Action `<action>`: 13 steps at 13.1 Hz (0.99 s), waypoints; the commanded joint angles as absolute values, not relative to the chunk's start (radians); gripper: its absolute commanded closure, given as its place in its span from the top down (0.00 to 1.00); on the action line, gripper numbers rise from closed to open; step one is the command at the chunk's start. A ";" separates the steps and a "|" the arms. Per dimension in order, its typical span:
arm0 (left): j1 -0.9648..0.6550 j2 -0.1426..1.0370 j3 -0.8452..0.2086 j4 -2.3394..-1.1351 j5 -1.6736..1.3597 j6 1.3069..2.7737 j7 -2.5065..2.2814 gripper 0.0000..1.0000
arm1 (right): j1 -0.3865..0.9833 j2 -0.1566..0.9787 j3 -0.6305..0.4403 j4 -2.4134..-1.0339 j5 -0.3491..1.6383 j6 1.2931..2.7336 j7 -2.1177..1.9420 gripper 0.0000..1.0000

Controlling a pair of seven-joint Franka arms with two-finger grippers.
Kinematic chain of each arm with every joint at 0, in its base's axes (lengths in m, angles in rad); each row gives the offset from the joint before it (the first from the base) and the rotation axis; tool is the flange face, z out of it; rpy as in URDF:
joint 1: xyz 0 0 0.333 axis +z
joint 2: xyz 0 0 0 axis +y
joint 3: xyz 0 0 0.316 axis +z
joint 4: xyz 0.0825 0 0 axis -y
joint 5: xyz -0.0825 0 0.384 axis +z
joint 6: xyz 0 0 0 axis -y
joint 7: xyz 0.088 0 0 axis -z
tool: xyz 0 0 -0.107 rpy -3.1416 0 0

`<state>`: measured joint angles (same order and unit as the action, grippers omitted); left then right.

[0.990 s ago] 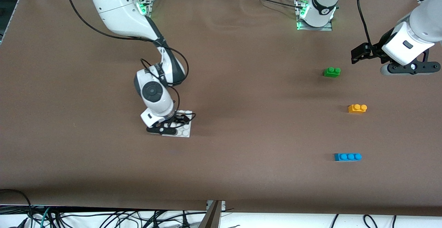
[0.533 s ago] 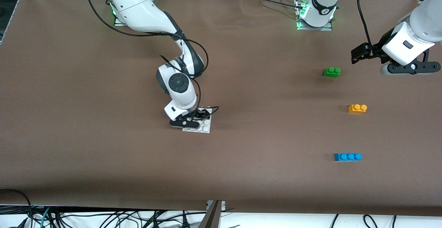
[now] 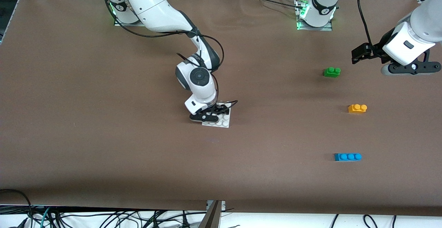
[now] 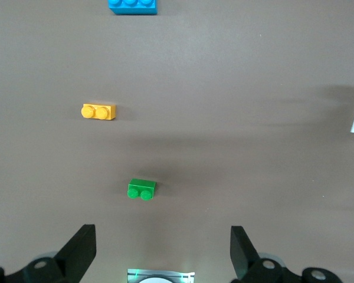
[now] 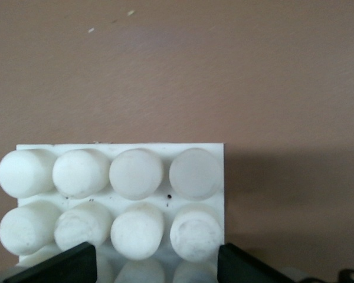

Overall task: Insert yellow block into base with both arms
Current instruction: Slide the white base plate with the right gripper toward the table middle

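Your small orange-yellow plastic brick with two round studs (image 3: 357, 108) lies untouched on the brown table, toward the left arm's end, well apart from the flat square white studded base plate (image 3: 221, 121). Taking that brick as the landmark: a green two-stud brick (image 3: 332, 72) sits farther from the front camera than it, and a longer blue three-stud brick (image 3: 347, 157) sits nearer. Your left gripper (image 3: 371, 53) hangs over bare table just beside the green brick, jaws spread wide and holding nothing; the left wrist view confirms the gap. Your right gripper (image 3: 214, 112) is down on the base plate, fingers wide open. I judge the step in hand to be positioning the base near mid-table. Next, you will need the left gripper over the yellow brick, lowered squarely to grasp it.
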<state>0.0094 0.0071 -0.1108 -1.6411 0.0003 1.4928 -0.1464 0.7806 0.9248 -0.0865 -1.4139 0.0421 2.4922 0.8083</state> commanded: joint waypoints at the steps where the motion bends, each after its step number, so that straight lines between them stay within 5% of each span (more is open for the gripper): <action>1: 0.015 0.002 -0.110 -1.629 -0.018 1.476 -0.137 1.00 | 0.801 0.979 -0.075 -1.361 0.066 2.507 0.825 1.00; 13: 0.015 0.002 -0.110 -1.629 -0.018 1.476 -0.137 1.00 | 0.848 0.988 -0.075 -1.345 0.057 2.526 0.758 1.00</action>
